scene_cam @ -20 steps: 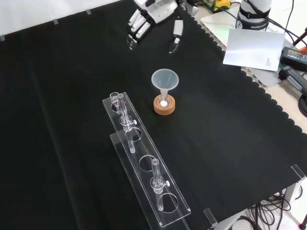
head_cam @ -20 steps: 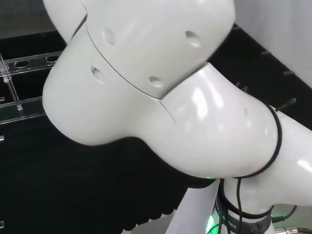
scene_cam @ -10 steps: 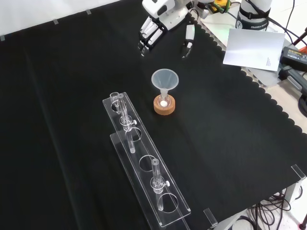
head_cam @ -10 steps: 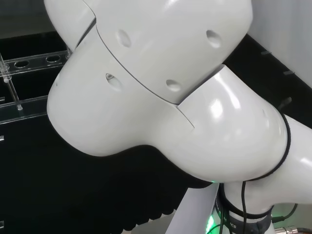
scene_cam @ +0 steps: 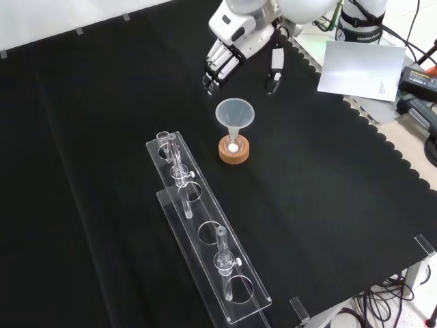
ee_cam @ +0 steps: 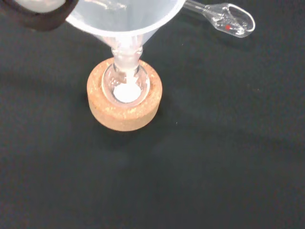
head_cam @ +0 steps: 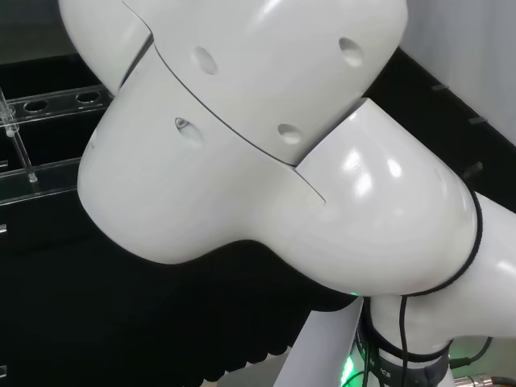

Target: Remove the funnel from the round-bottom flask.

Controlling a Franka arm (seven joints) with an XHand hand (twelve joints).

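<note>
your fingers (scene_cam: 217, 68) hang spread wide and hold nothing; the hand (scene_cam: 240, 42) hovers near the cloth's far edge, above the funnel (scene_cam: 235, 115), which sits in the round-bottom flask (ee_cam: 126, 87) on its cork ring (scene_cam: 235, 151).

A translucent whitish funnel (scene_cam: 235, 113) tops a clear flask (ee_cam: 127, 85) holding white powder, on a tan speckled cork ring (scene_cam: 234, 151) over black cloth (scene_cam: 102, 102).
</note>
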